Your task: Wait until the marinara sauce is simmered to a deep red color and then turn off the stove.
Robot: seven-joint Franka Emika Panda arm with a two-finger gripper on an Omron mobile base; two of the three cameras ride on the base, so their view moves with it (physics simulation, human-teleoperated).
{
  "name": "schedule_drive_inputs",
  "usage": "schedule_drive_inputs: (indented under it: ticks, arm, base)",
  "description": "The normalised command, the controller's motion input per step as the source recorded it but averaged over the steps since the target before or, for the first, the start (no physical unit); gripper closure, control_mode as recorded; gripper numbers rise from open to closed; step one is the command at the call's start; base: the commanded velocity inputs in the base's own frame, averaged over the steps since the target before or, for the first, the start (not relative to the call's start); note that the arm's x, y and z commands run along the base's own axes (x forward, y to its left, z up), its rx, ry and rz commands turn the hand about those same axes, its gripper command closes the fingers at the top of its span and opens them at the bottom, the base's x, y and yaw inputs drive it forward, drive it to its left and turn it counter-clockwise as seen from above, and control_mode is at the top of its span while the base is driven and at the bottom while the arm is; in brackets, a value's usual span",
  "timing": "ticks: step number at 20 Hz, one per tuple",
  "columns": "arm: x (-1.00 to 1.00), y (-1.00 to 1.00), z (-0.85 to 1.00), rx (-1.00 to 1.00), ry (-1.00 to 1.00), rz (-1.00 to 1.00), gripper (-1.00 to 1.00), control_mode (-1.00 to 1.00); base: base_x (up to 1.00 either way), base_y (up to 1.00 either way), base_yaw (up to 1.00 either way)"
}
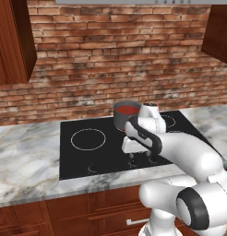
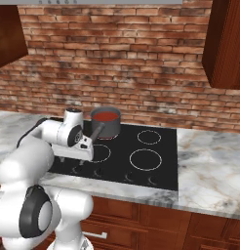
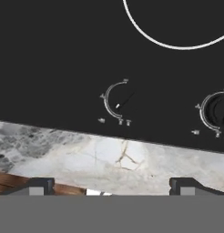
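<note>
The marinara sauce point(image 1: 128, 109) point(image 2: 106, 116) is a smooth red surface inside a small dark grey saucepan point(image 1: 121, 120) point(image 2: 111, 128) on a rear burner of the stove point(image 1: 83, 156) point(image 2: 166, 161). The pan's long handle point(image 2: 96, 132) points toward the front. My gripper point(image 1: 132, 156) point(image 2: 82, 160) point(image 3: 111, 186) hangs open, pointing down over the stove's front edge, just above the row of knobs. In the hand view a dark round knob point(image 3: 122, 101) lies straight ahead, with another knob point(image 3: 217, 110) to its right. Nothing sits between the fingertips point(image 3: 37, 185).
Marble counter point(image 1: 23, 156) point(image 2: 214, 161) point(image 3: 123, 157) borders the cooktop on both sides and in front. A brick wall point(image 1: 110, 55) rises behind, with wooden cabinets point(image 1: 11, 41) point(image 2: 227, 44) above. White burner rings point(image 1: 88, 139) point(image 2: 145, 158) point(image 3: 177, 32) mark free burners.
</note>
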Motion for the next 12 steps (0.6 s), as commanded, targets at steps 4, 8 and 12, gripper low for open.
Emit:
schedule_drive_inputs:
  ticks: [4, 8, 12]
  arm:
    - [0.09, 0.10, -0.24, 0.00, 0.06, 0.00, -1.00, -1.00]
    - [0.18, 0.02, -0.21, -0.02, 0.06, 0.00, -1.00, -1.00]
    - [0.25, 0.00, -0.17, -0.01, 0.05, 0.00, -1.00, -1.00]
  base:
    - [0.00, 0.00, 0.00]
    - [0.00, 0.00, 0.00]
    - [0.00, 0.00, 0.00]
